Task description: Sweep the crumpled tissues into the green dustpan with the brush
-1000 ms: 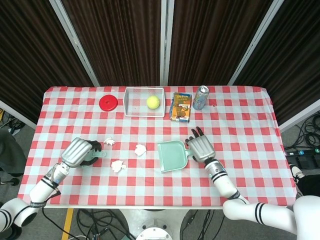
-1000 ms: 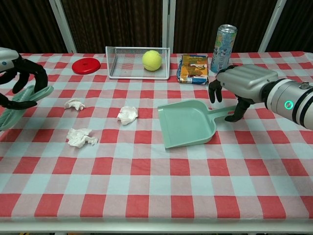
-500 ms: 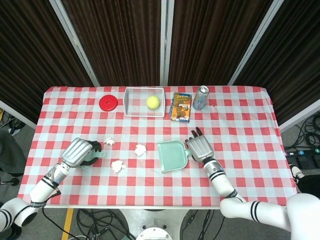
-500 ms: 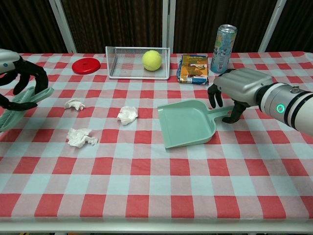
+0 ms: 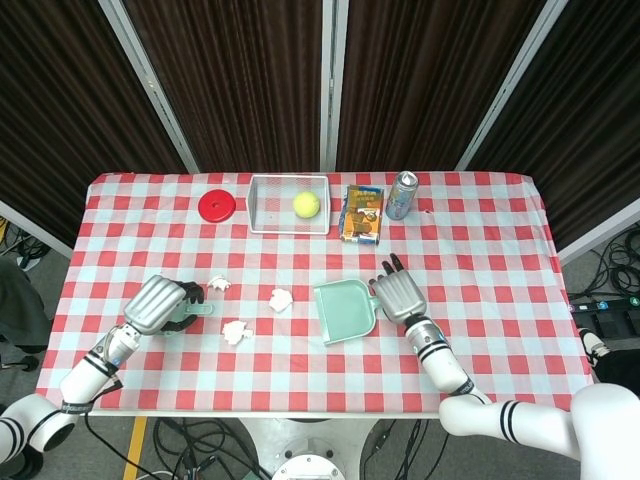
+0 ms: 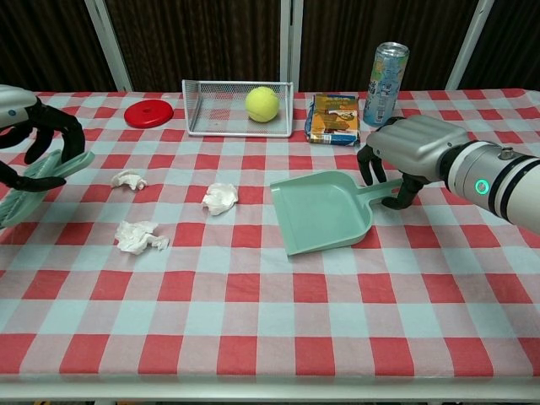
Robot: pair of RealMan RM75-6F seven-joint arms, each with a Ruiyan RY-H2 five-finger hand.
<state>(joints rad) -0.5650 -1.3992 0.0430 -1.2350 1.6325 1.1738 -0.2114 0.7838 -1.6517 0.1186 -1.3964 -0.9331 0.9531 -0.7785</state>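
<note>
Tissues first: you have three crumpled ones lying on the checked surface [image 6: 253, 337], all left of the green dustpan [image 6: 325, 211]. The nearest tissue [image 6: 220, 198] sits a little way off the pan's open mouth, a smaller tissue [image 6: 128, 179] lies further left, and the largest tissue [image 6: 139, 237] lies closer to the front edge, below and between those two. None of them touches the pan or the brush.

Your right robot hand [image 6: 412, 152] is at the dustpan's handle, dark fingers [image 6: 369, 164] curled down around it; from the chest view it grips the handle, and the pan's front lip rests flat on the cloth. In the head view the same hand [image 5: 400, 297] sits just right of the pan [image 5: 345, 311].

Your left robot hand [image 6: 25, 135] is at the far left edge, fingers wrapped around the pale green brush [image 6: 38, 177], which slants down and left from the grip. The head view shows that hand [image 5: 157, 305] clenched over the brush handle [image 5: 200, 309], well apart from the tissues.

Along the back stand a red lid [image 6: 148, 111], a wire basket [image 6: 202, 118] with a yellow ball [image 6: 262, 104] inside, a snack packet [image 6: 334, 117] and a drinks can [image 6: 384, 72].
</note>
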